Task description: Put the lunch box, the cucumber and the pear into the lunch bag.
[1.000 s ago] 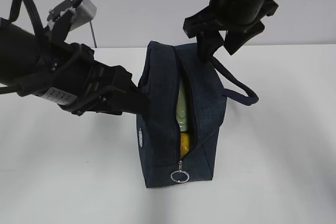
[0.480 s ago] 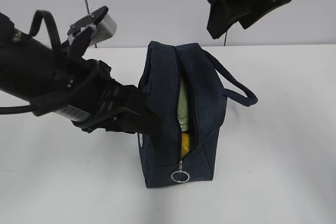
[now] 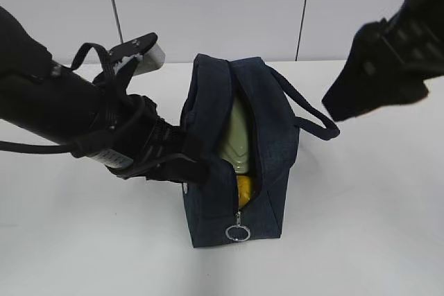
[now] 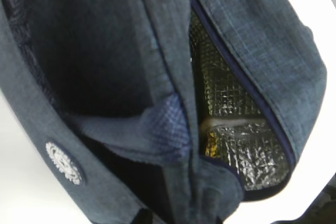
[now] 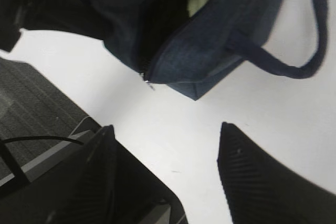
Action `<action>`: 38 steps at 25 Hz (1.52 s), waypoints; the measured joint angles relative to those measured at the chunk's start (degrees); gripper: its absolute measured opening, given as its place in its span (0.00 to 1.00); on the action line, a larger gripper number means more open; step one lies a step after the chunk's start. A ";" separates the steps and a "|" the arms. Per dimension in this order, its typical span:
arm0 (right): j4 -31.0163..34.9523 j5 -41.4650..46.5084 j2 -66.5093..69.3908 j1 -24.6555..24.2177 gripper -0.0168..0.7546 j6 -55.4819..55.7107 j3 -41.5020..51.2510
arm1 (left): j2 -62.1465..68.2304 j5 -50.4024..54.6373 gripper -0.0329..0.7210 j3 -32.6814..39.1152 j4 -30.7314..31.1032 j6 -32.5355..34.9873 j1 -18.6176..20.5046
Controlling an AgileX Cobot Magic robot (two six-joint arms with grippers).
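At the front of the white table (image 3: 361,240), the navy lunch bag (image 3: 208,199) is seen standing on its base, its ring pull (image 3: 238,232) parked at the near end of a zipper left open along the top. Just behind the pull, the yellow pear (image 3: 244,190) is glimpsed in the gap, and above it the pale green lid of the lunch box (image 3: 237,145) is wedged upright in the mouth. The cucumber is not made out in any view; it cannot be told whether it is inside.

The bag's left wall is met by the left gripper (image 3: 191,164), whose fingertips are hidden by fabric, so it cannot be told whether cloth is pinched or merely pressed. From the left wrist, a fold of the wall (image 4: 157,129) and the silver lining (image 4: 236,145) are shown close up.

Farther back and to the right, the right gripper (image 5: 168,145) is held well clear above the table, its jaws spread wide and empty, with the loop handle (image 3: 316,119) lying between it and the bag.

The risks are judged plain: the light bag may be tipped or dragged if cloth is caught in the left jaws, and the opening may be narrowed by pressure on the wall, with the proud lunch box blocking the zipper.
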 joint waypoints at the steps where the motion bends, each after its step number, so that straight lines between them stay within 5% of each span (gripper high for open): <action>1: 1.79 -1.43 -0.90 0.00 0.64 -2.18 1.96 | 0.00 -0.56 0.27 0.00 0.14 0.05 -0.07; 13: 21.24 -22.82 -2.56 0.00 0.64 -35.16 25.05 | 0.00 -3.61 0.07 0.00 0.41 2.90 -0.17; 19: 25.32 -25.04 -1.14 0.00 0.64 -38.23 26.65 | 0.00 -4.16 0.06 0.00 0.41 2.90 -0.17; 24: 35.64 -24.95 -0.05 0.00 0.64 -38.10 26.65 | 0.00 -4.46 0.06 0.00 0.41 2.90 -0.17; 29: 36.87 -20.19 3.25 0.00 0.62 -41.00 26.65 | 0.00 -4.52 0.06 0.00 0.41 2.90 -0.17; 34: 41.12 -21.46 4.34 0.00 0.57 -53.29 27.88 | 0.00 -4.64 0.06 0.00 0.41 2.90 -0.17; 38: 52.15 -26.30 4.34 0.00 0.55 -68.49 31.99 | 0.00 -4.64 0.06 0.00 0.41 2.90 -0.17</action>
